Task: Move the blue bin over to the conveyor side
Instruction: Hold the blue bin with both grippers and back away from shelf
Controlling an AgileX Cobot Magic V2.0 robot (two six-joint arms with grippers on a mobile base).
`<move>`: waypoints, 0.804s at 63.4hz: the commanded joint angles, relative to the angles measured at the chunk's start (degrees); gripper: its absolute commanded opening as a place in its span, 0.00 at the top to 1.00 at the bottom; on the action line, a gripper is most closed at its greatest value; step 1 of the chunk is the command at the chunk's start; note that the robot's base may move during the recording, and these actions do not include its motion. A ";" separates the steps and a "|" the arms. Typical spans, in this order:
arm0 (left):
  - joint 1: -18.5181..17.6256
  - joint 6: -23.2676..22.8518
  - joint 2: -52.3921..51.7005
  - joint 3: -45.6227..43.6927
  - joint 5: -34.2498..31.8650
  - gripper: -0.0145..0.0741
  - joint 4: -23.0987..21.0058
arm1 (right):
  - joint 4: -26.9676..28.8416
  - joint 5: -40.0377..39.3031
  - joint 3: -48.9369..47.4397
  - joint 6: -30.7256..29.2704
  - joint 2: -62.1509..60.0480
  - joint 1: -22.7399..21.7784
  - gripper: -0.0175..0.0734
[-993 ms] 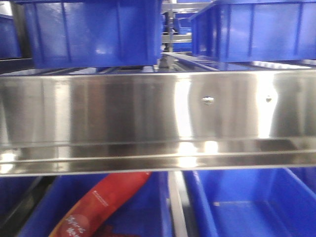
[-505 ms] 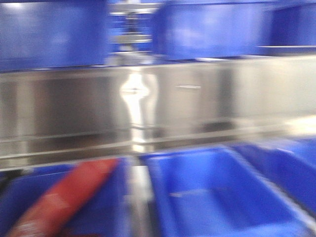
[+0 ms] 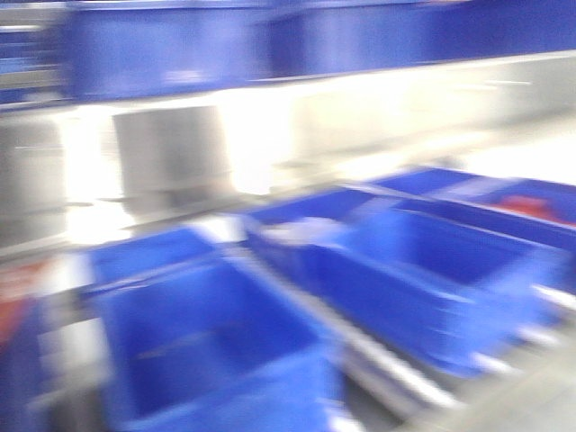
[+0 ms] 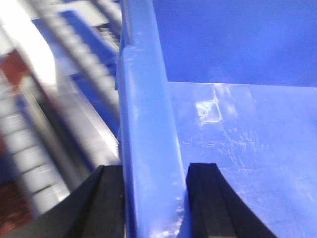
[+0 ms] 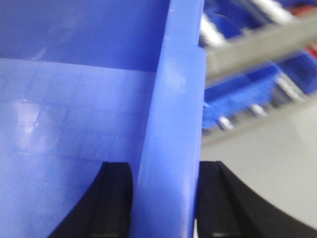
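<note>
1. Blue bin (image 4: 148,139): a glossy plastic crate, gripped by a rim on each side. Each wrist view looks along one thick rim. What shows of the scuffed inside floor is bare.
2. Left gripper (image 4: 156,168): its two black fingers straddle the rim, one outside the wall and one inside. They are closed down to the rim's width and press on it.
3. Right gripper (image 5: 163,166): it pinches the other rim (image 5: 173,124) in the same way, a finger on either face.
4. Surroundings: the front view is badly smeared. It shows a steel rack (image 3: 171,153) with other bins (image 3: 207,342) below it (whether one of them is the held bin cannot be told). In the right wrist view, small rollers (image 5: 225,121) lie just beyond the held wall.
5. Conveyor: it cannot be made out for certain in any of the views, so how near the bin is to it cannot be judged.
6. Step in hand, as a judgement: this looks like the carry.
   - Both arms should travel at one height and one pace, with the gap between them fixed, so that neither rim slips or twists.
   - The bin should be level and clear of the rack's edge and its neighbours before any turn.
   - Its base should sit flat before either grip opens.
</note>
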 commanded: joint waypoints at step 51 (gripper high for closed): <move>-0.13 1.27 -0.95 -0.78 -4.41 0.86 -0.15 | -2.36 -5.41 -0.88 -1.38 -1.06 -0.16 0.90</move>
